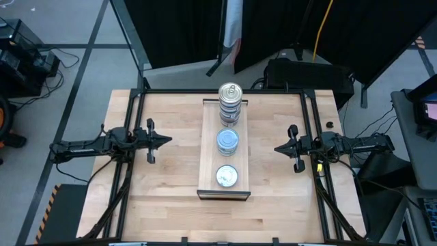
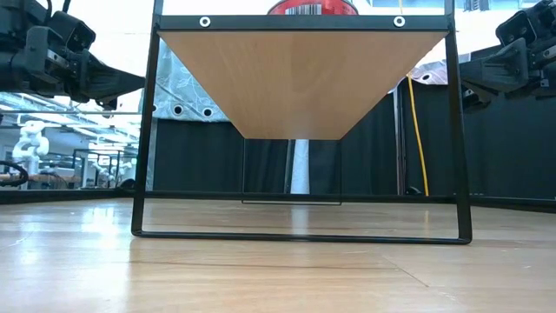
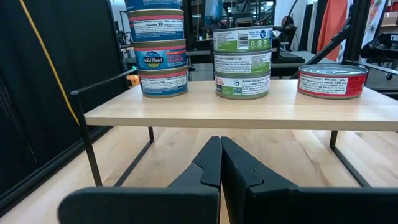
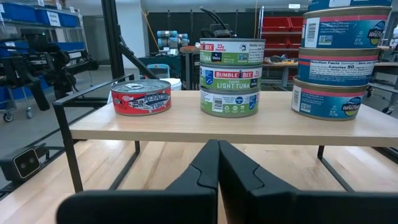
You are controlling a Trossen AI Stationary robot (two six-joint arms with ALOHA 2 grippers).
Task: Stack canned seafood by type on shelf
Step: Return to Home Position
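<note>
At the left side of the plank table, the left gripper is held level above the wood. Its tip is turned toward the shelf and kept well apart from it. Its two dark fingers are seen pressed together along their length in the left wrist view, and nothing is held between them. At the opposite side of the table, the right gripper is held in a mirrored pose, also pointed at the shelf and well apart from it. Its fingers are likewise closed against each other, with nothing gripped.

Between the two grippers the shelf is set lengthwise down the middle of the table. It is a light-wood board raised on a thin black frame. Three groups of tins are carried on it in a row, each apart from the next.

- **Far end:** the blue-and-pink cans are piled at least four high. The top of the pile is cut off in both wrist views, and a silver pull-tab lid is shown on it from above.
- **Middle:** three green-and-white Bumble Bee tuna cans are stacked squarely on one another.
- **Near end:** a single red can is set flat by itself.

From table height only the underside of the board is seen, with the red can's edge just above it.
</note>
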